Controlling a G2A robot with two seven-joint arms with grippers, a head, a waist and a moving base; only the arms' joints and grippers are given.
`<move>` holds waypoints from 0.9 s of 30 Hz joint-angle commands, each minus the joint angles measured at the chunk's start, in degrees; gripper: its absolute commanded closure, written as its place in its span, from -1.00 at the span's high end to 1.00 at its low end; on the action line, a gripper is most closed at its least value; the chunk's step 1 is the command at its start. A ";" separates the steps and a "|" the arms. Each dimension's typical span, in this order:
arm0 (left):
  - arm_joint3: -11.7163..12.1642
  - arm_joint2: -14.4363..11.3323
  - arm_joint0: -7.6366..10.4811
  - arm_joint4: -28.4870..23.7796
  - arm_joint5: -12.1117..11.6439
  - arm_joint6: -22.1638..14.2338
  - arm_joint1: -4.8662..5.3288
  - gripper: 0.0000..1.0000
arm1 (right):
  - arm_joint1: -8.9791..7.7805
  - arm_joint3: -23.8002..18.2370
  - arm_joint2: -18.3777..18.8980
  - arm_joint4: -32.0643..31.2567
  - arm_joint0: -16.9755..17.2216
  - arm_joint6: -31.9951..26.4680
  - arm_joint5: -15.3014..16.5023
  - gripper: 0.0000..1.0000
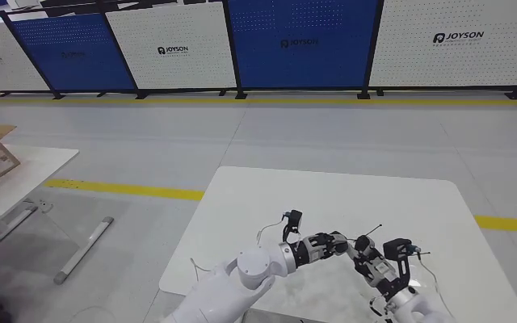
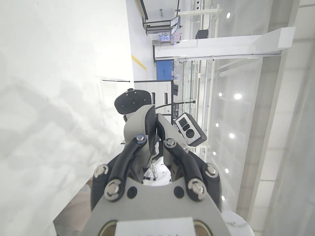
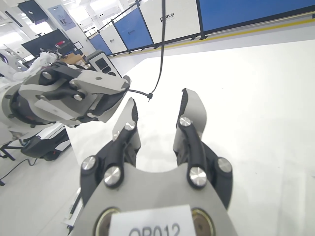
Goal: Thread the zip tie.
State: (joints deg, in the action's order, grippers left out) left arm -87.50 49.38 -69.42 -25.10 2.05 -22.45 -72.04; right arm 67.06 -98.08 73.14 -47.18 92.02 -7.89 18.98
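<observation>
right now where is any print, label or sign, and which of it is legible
White and blue pegboard wall panels: the same logo and brand word, legible.
White paper label on the right wrist: large letters and digits, lower half cut off.
White label on the left wrist: print cut off, unreadable.
Pale hanging banner: too small to read.

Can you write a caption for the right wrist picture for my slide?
The left end effector pinches a black zip tie above the white table, near the open right end effector.
</observation>
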 commanded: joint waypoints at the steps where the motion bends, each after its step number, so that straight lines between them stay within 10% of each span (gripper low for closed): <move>1: -0.07 -0.04 0.01 0.08 0.04 -0.04 -0.02 -1.00 | 0.01 0.11 0.01 0.10 -0.10 -0.03 -0.02 -0.34; 27: -0.57 -0.27 -0.21 1.87 0.99 0.43 -0.09 -1.00 | 0.10 0.03 -0.28 0.00 -0.20 0.38 0.26 -0.94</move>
State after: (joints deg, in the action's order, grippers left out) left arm -88.08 49.11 -69.65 -23.28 3.00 -22.00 -72.13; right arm 67.15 -98.08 72.81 -47.32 91.83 -7.54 19.24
